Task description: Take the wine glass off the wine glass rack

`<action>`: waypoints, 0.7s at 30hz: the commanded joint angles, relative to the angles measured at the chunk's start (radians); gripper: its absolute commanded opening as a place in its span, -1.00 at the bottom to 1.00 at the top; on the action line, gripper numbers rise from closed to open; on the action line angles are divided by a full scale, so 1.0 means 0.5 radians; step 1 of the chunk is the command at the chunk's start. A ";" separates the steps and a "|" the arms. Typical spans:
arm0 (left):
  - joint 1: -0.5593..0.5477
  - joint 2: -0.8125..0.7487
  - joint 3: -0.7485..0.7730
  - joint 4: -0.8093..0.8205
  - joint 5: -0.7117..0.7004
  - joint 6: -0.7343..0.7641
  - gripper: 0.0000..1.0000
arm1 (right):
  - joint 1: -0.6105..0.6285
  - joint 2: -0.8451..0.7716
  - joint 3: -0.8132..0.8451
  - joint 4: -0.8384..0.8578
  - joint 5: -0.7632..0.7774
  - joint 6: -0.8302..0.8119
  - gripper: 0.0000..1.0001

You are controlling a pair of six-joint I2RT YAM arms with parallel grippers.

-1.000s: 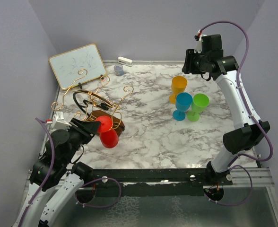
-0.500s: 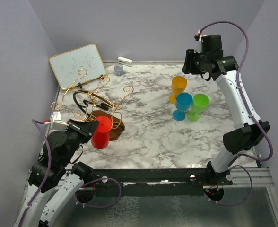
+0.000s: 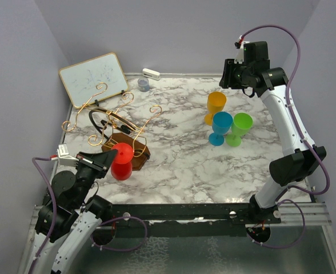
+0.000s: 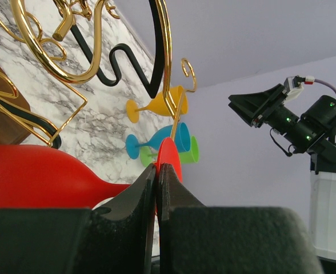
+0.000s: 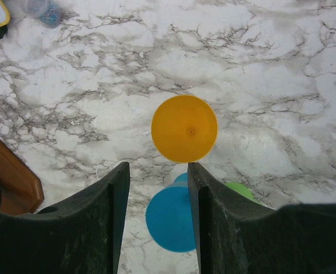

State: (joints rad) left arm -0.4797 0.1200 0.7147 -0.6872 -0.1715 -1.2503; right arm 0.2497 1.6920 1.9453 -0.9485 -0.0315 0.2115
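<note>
The red wine glass hangs foot-up at the near side of the wine glass rack, a gold wire stand on a dark wooden base. My left gripper is shut on the rim of the glass's round foot. In the left wrist view the jaws pinch that thin red foot, with the bowl off to the left and a gold rack wire running down just behind it. I cannot tell whether the wire touches the glass. My right gripper hangs open, high above the yellow glass, its jaws holding nothing.
A yellow glass, a blue glass and a green glass stand upright together at the right. A whiteboard leans at the back left, with a tape roll and a white eraser near the back wall.
My left gripper has shut on the red glass's foot and drawn back toward the near left, bringing the glass slightly with it. The right arm has stayed put.
</note>
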 commanded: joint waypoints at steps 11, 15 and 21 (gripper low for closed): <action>0.002 -0.116 -0.029 -0.011 -0.011 -0.090 -1.00 | 0.012 -0.055 -0.012 0.069 -0.045 -0.016 -0.11; 0.002 -0.149 -0.020 -0.030 -0.074 -0.094 -1.00 | 0.013 -0.045 -0.005 0.068 -0.007 -0.018 -0.11; 0.002 -0.144 -0.009 0.011 -0.052 -0.102 -1.00 | 0.013 -0.031 0.000 0.067 -0.024 -0.017 -0.12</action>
State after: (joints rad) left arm -0.4797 0.0631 0.7044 -0.7002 -0.1825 -1.2930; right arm 0.2497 1.6920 1.9453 -0.9474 -0.0372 0.2115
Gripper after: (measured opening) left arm 0.056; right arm 0.445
